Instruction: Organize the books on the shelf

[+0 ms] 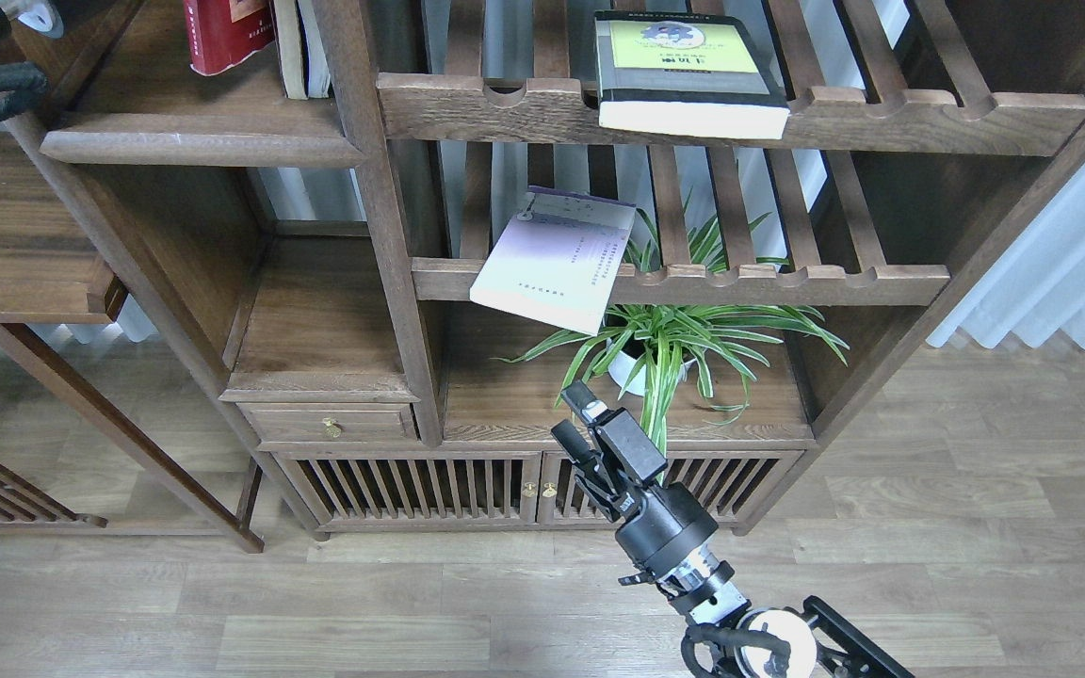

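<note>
Right gripper (573, 414), nearest the lens, has its two fingers spread and holds nothing. Just above it, the lavender paperback (554, 271) lies tilted on a slatted rail (740, 282), a corner overhanging; it looks light and floppy, best pinched at that free lower edge. Higher and slightly right, the thick yellow-green book (688, 80) looks heavy and stiff. Far up-left, the red book (225, 33) stands on the solid shelf (194, 146). Cover print is unreadable. Left gripper is partly visible.
</note>
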Robot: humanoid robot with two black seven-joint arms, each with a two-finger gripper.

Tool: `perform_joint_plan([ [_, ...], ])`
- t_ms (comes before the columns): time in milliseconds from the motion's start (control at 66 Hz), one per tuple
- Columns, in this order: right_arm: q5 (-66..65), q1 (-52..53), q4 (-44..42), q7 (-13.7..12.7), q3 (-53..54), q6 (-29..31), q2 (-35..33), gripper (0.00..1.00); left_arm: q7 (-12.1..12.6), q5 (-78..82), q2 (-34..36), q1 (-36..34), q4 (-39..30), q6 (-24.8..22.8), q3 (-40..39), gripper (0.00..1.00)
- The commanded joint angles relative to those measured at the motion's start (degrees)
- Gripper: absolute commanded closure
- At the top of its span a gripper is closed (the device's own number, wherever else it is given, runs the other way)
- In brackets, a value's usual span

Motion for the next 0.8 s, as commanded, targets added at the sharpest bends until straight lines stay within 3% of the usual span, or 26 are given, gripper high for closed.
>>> perform_joint_plan([
  [0, 0.00, 0.00, 0.00, 0.09, 0.00, 0.00, 0.00, 0.00, 0.28, 1.08, 0.86, -0.32, -0.01, 0.00, 0.19, 0.00],
  [560, 0.00, 0.00, 0.35, 0.09, 0.18, 0.00, 0.00, 0.00, 0.19, 1.25, 0.69, -0.14, -0.81, 2.69, 0.19, 0.00],
  [788, 0.00, -0.09, 0.44, 0.00, 0.53, 0.00, 0.00, 0.00, 0.63, -5.51, 3.41, 2.40, -8.10, 2.51, -0.51, 0.00],
])
